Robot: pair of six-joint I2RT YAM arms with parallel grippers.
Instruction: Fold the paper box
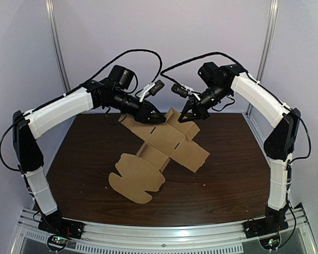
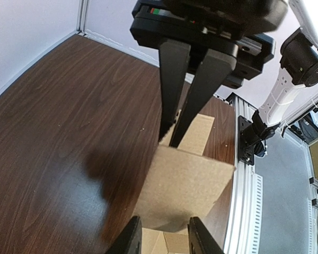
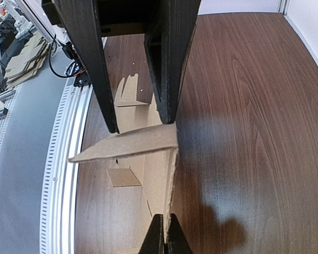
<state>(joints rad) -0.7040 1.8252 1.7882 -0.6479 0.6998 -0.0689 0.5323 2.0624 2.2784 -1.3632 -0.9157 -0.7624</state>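
Dark wood table [image 1: 233, 180] lay under my left arm [image 1: 58, 111] and right arm [image 1: 259, 98], both bent inward so the 2 grippers met above its far half. My right gripper [image 1: 188, 117] was pinched shut on a raised flap of the paper box [image 1: 169, 145], a mostly unfolded blank tilting up from mid-table; my left gripper [image 1: 157, 117] straddled the neighbouring panel, fingers apart.
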